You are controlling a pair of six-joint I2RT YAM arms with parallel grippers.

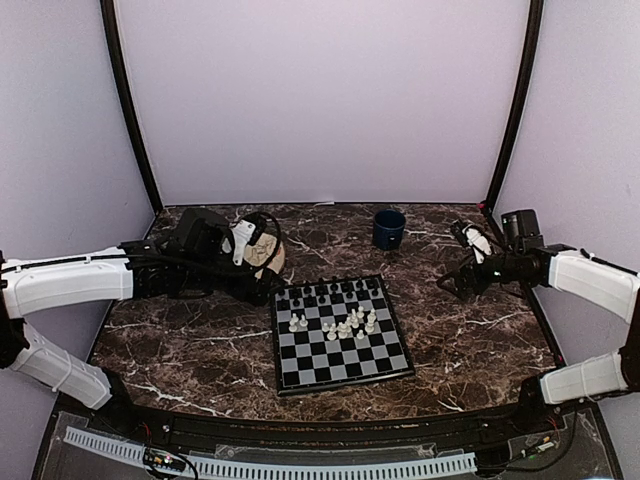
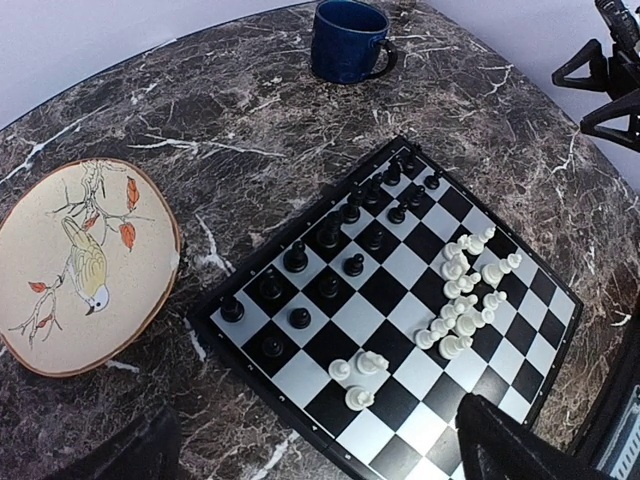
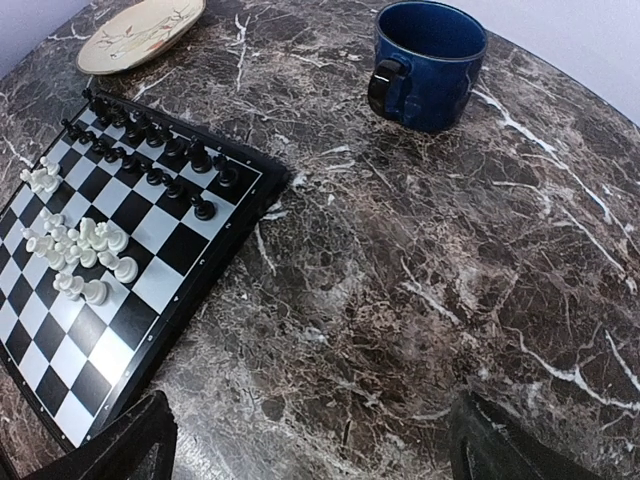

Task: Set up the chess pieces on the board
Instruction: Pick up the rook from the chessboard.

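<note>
Cup point(image 1: 389, 228) blocks far edge; bare marble between board point(image 1: 340, 335) and right hand point(image 1: 462, 283).

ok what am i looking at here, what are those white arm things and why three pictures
Two robot arms bolted to a marble table, each ending in a two-finger gripper. The top picture comes from a fixed camera above and behind them: left gripper by the board's left edge, right gripper over bare table. The other two come from cameras on each wrist, looking down past their own dark fingers. On the table: a board with black pieces in its far rows and white pieces clustered mid-board, plus a blue cup. Both grippers look open, holding nothing.
</note>
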